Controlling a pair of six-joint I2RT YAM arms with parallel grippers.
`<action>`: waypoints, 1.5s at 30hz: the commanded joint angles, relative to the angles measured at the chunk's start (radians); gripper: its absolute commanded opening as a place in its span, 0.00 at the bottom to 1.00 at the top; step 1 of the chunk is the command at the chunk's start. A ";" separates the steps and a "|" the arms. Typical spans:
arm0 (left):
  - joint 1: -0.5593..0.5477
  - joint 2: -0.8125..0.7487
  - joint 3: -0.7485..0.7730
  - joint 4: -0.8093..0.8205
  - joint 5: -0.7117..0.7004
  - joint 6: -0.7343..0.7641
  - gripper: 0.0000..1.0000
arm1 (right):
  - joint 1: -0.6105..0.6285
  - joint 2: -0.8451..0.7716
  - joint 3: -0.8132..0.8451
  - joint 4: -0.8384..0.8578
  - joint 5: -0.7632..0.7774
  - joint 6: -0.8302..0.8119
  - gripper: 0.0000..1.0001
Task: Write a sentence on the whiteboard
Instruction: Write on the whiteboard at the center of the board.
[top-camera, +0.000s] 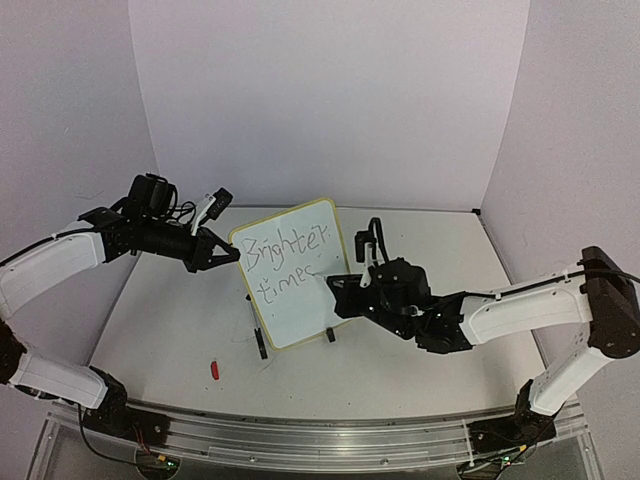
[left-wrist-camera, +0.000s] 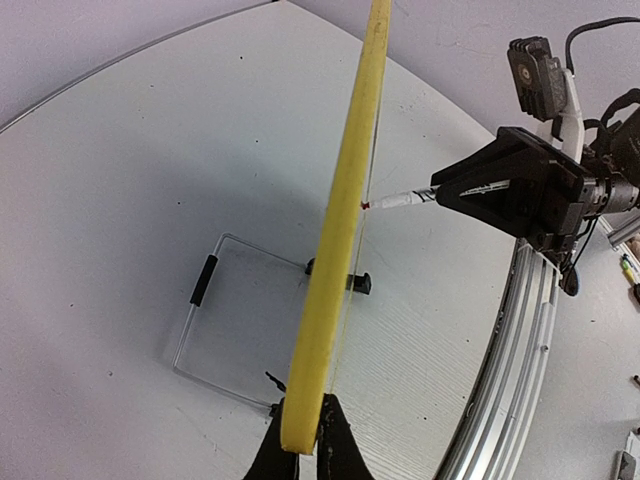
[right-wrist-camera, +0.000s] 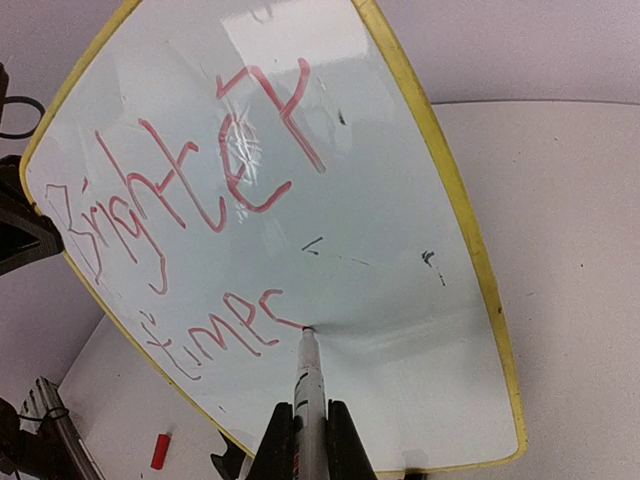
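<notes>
My right pincer is clenched around a marker, which runs straight out between the fingers. Its tip touches the face of the whiteboard. My left pincer is clamped on the board's yellow rim at the edge farthest from my right arm and steadies it there. The left wrist view shows that rim pinched between the two fingers, with the board seen edge-on.

The board stands on the table between my two arms. It rests on its small black feet, its longer side rises upward, and its face is turned toward my right arm. Behind the board a wire stand lies flat on the table. A small red cap lies in front of the board, well apart from it, on the left arm's side.

The sentence is partly written in red. "Brighter" runs across the upper part of the board and "times" sits below it. The marker tip rests at the tail of the last letter of "times".

Only my right arm can write, since it alone faces the writing side. I judge that the next word belongs on a third line, in the bare strip beneath "times". For that the tip must lift off, drop toward the board's lower edge and shift back under the start of "times". The marker's long axis should stay pointing into the board's face.
</notes>
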 joint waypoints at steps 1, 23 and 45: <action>-0.005 0.010 -0.020 -0.062 -0.094 0.052 0.00 | -0.009 -0.034 -0.012 -0.017 0.056 0.001 0.00; -0.005 0.013 -0.018 -0.062 -0.092 0.052 0.00 | -0.007 0.036 0.034 -0.029 -0.034 0.004 0.00; -0.005 0.009 -0.020 -0.061 -0.098 0.052 0.00 | -0.007 -0.052 -0.018 0.040 -0.201 -0.068 0.00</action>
